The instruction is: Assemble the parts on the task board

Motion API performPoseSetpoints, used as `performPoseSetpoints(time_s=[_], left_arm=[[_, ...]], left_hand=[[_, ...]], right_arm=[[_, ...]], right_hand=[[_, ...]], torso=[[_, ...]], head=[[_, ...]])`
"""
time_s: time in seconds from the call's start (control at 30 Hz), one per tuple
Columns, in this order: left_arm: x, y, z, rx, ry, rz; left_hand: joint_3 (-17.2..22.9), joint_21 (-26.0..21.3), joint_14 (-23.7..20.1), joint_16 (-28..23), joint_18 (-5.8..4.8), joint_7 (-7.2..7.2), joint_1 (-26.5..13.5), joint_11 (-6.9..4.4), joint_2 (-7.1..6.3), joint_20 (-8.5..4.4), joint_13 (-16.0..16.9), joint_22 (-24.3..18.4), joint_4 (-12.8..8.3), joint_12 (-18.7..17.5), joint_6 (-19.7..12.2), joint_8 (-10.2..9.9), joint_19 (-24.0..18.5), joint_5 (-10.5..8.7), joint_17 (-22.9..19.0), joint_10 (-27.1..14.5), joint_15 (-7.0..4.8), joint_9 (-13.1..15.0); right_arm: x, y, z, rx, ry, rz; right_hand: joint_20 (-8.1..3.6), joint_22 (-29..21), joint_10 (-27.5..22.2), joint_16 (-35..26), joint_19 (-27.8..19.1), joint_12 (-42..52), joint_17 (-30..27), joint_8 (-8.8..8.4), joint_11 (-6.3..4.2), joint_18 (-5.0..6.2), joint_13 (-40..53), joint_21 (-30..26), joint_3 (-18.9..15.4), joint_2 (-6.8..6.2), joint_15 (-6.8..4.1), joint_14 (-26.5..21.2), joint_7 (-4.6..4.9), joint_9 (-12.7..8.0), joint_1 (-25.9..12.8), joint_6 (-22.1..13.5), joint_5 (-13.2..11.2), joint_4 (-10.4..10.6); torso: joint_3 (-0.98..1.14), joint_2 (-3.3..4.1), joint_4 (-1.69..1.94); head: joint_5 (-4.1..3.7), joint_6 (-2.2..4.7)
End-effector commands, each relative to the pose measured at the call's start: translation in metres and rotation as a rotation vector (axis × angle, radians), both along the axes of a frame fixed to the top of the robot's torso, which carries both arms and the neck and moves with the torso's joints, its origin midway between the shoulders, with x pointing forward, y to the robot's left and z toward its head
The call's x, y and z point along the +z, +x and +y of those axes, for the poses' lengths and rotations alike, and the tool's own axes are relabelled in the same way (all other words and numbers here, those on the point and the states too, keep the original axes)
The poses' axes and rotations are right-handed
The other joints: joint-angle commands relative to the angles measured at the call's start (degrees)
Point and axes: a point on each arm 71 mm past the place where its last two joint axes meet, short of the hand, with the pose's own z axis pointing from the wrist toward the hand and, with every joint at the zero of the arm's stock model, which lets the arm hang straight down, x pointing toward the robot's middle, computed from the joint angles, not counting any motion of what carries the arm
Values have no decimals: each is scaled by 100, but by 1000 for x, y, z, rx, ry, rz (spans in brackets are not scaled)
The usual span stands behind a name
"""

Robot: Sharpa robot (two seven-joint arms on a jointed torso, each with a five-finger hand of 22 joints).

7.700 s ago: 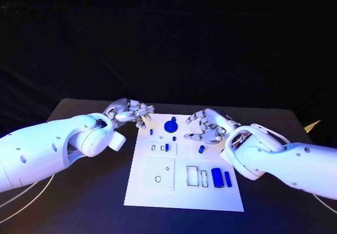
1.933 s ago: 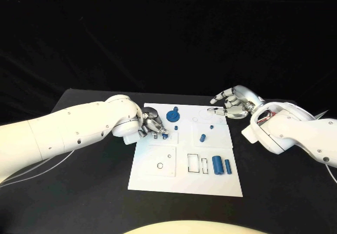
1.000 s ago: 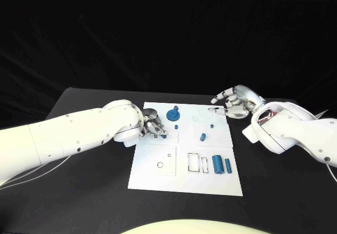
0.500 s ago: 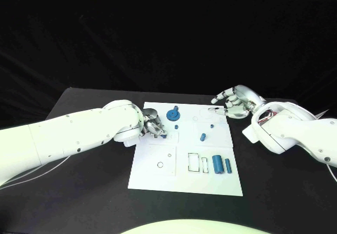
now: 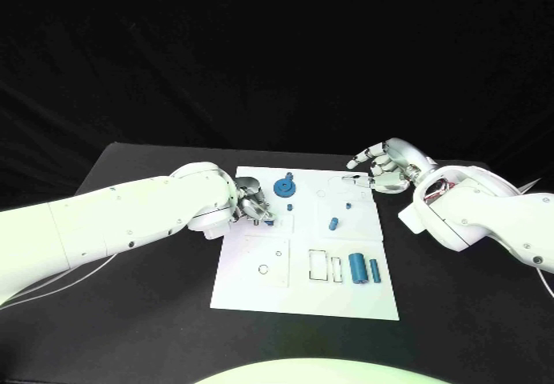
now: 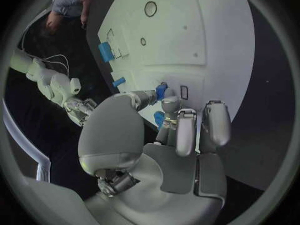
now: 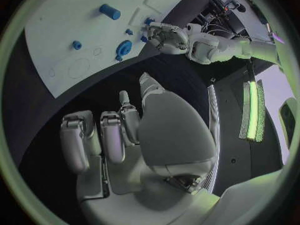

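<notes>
The white task board (image 5: 306, 300) lies in the middle of the black table. My left hand (image 5: 252, 210) rests at the board's left edge, by the small slots. There its thumb and a finger pinch a small blue part (image 6: 161, 90), and a second small blue piece (image 6: 159, 119) lies under the fingers. My right hand (image 5: 384, 170) hovers over the board's far right corner, fingers loosely bent and holding nothing. A blue round part (image 5: 283, 189) stands at the far middle. Two blue cylinders (image 5: 358, 267) lie side by side near the right edge, and a small blue peg (image 5: 332, 223) stands mid-board.
Outlined rectangular slots (image 5: 315, 266) and a square plate with holes (image 5: 268, 262) take up the board's near half. Bare black table (image 5: 138, 320) lies on both sides. In the right wrist view the board (image 7: 69, 25) and my left hand (image 7: 164, 36) are ahead.
Over the last second both hands have held still. Since the earliest frame my right hand has left the board's middle for its far right corner, and my left hand has come down to the slots.
</notes>
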Motion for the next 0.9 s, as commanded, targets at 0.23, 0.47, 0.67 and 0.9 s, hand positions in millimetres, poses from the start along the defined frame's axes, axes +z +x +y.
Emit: performPoseSetpoints(time_s=[0.23,0.47,0.67,0.9], left_arm=[[-3,-1,-1,-17,10,38],[-3,-1,0,-3,-4,48],[-4,0,1,4,-9,52],[-4,1,0,9,-10,51]], left_hand=[[1407,40,446,47,-83,-34,-107,-17,-28,-14,56,8,-1313,51,68,28,26,93,1117,81,-61,6],[1497,55,455,60,-89,-46,-169,-30,-54,-32,102,40,-1359,83,102,39,53,183,1139,123,-75,25],[1514,61,459,65,-92,-49,-184,-33,-63,-37,117,53,-1373,94,111,42,65,207,1147,136,-79,31],[1529,64,460,66,-93,-52,-194,-36,-70,-41,128,59,-1385,102,119,44,70,230,1148,146,-82,36]], right_arm=[[-1,0,1,16,-7,0],[-1,0,2,17,-7,0],[-1,0,2,17,-7,1],[-1,0,2,17,-7,1]], right_hand=[[-37,1510,-33,-17,598,-23,1319,25,7,-39,458,32,33,32,-51,562,-6,6,-43,-43,18,-13],[-37,1510,-33,-17,598,-23,1319,25,7,-39,458,32,33,32,-51,562,-6,6,-43,-43,18,-13],[-37,1510,-33,-17,598,-23,1319,25,7,-39,458,32,33,32,-51,562,-6,6,-43,-43,18,-13],[-37,1510,-33,-17,598,-23,1319,25,7,-39,458,32,33,32,-51,562,-6,6,-43,-43,18,-13]], torso=[[8,4,-4],[6,-1,2],[4,-2,1],[3,3,3]], head=[[1,-14],[-4,-28],[-4,-27],[-2,-35]])
